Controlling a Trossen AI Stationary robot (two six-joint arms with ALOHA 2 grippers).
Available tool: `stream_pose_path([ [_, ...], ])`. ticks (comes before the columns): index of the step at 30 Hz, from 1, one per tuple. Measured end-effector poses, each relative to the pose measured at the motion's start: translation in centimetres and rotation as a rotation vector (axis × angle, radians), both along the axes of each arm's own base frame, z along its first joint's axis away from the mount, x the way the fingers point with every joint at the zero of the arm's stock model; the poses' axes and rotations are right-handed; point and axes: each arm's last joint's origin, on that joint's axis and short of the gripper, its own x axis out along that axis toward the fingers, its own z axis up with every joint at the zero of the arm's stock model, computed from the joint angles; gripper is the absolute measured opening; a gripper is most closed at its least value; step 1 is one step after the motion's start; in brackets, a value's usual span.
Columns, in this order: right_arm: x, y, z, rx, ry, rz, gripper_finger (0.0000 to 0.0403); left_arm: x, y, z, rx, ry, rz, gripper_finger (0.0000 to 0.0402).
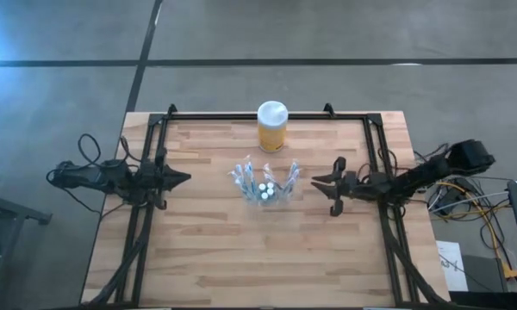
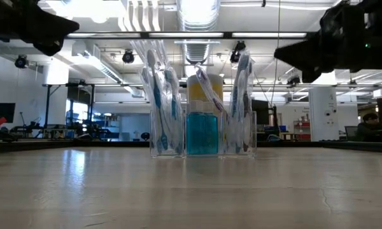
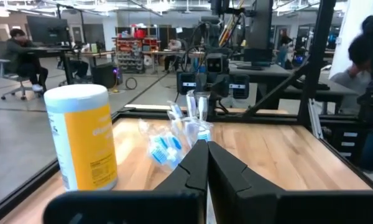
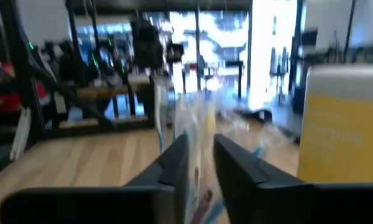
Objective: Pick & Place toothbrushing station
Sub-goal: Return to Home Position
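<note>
The place was a large open robotics lab or workshop, as was shown by the bare ventilation ducts [image 2: 197,13] under the ceiling, the grey concrete floor [image 1: 327,34], a person [image 3: 26,53] seated at a desk with a monitor [image 3: 46,28], and racks of equipment [image 3: 137,43] beyond the wooden table [image 1: 207,258].

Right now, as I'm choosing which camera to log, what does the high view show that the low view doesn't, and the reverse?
High view only: the whole light wooden table, the left hand shut, the right hand open. Low view only: a blue shape between the toothbrushes, and the room behind. Both: the see-through plastic toothbrush holder and the yellow jar with a white lid.
</note>
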Motion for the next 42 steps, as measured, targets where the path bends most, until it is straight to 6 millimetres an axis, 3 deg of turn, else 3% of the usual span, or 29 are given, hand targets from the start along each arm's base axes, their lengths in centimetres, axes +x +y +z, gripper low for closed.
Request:
stream_pose_path([
  [4, -0.3, -0.1, 0.2, 0.01, 0.118, 0.021, 0.0021, -0.4, 0.1, 0.0, 0.001, -0.01, 0.0, 0.0005],
  [6, -0.6, 0.0, 0.9, 0.01, 0.106, 0.051, 0.0014, -0.7, 0.1, -0.2, 0.005, -0.004, 0.002, 0.0003],
  [12, -2.8, -0.4, 2.0, 0.015, 0.056, 0.076, 0.0008, -0.9, 0.2, -0.7, 0.008, -0.013, -0.004, 0.0004],
  [19, -4.5, -1.0, 1.8, 0.074, 0.088, 0.168, 0.0008, -0.2, -0.2, -2.2, 0.044, -0.009, -0.068, 0.0003],
  [24, -5.2, -1.1, 1.9, 0.079, 0.087, 0.249, 0.0008, 0.2, -0.3, -3.1, 0.068, -0.012, -0.105, 0.0003],
  [35, -6.4, -1.5, 1.6, 0.075, 0.095, 0.214, 0.0008, 0.4, -0.5, -3.6, 0.098, -0.01, -0.137, 0.0002],
  [42, -6.8, -1.6, 1.1, 0.12, 0.112, 0.173, 0.0008, 0.7, -0.5, -5.0, 0.095, 0.019, -0.139, 0.0002],
])
